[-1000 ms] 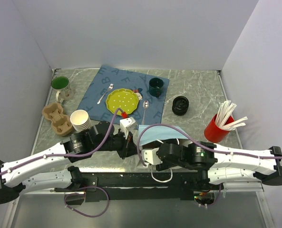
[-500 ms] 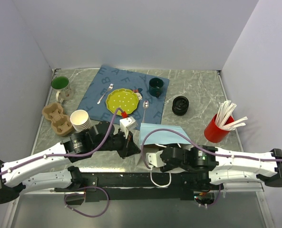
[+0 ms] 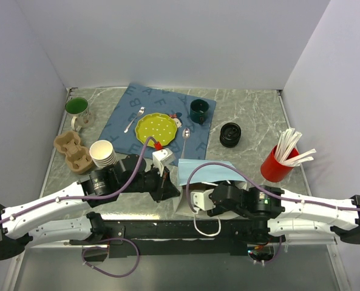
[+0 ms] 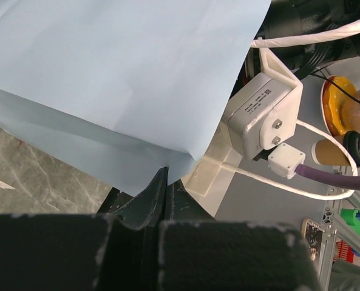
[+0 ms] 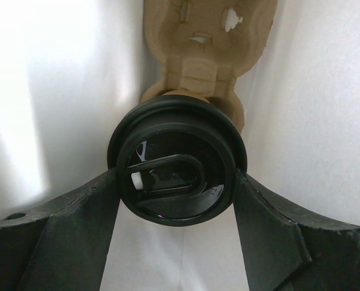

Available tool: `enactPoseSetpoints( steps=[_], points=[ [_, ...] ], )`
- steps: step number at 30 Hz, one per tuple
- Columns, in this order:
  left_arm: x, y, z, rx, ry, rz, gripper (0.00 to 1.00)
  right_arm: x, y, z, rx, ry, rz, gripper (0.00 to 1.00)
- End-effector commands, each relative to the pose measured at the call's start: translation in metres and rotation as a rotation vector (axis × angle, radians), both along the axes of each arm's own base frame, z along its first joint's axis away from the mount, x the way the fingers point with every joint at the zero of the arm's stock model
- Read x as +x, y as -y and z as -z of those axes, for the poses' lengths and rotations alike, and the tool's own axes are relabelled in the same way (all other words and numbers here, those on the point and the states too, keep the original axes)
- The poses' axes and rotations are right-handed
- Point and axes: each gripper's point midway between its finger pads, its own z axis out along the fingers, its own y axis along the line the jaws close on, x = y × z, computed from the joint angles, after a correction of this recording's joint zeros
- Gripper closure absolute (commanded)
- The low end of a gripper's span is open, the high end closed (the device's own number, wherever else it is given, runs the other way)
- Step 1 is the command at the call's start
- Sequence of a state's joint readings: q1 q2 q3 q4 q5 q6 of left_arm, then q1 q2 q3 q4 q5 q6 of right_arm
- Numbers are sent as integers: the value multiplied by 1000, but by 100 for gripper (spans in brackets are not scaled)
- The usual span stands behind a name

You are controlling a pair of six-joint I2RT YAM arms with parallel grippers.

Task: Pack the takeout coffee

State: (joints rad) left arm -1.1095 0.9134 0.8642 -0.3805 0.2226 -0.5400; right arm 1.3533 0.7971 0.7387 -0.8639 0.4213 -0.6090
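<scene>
Two grips. Clamps the black-lidded takeout coffee [image 5: 176, 167] between wide-set jaws of the right gripper [image 5: 176, 182]; just beyond, a cardboard carrier [image 5: 207, 36], walls of the bag [image 5: 319, 91] either side. Pinches the bag's pale blue edge in tightly closed jaws of the left gripper [image 4: 166, 185].

left tool [image 4: 163, 185]: jaws pinched together | right tool [image 5: 175, 182]: jaws spread, clamping | arms low, converging
</scene>
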Motion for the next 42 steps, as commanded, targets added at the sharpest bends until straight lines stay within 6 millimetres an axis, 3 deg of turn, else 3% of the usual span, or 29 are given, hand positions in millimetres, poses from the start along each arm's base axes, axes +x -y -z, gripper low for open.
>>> enactPoseSetpoints(
  steps=[1, 18, 42],
  points=[
    [-9, 7, -26, -87, -1, 47, 99, 7, 3, -2, 3, 41, 10, 81],
    [-18, 9, -24, -111, -39, 79, 99, 17, -9, 6, 32, 83, 30, 81],
    [-21, -3, -22, -119, -77, 39, 99, 25, -1, 3, 27, 98, 83, 82]
  ],
)
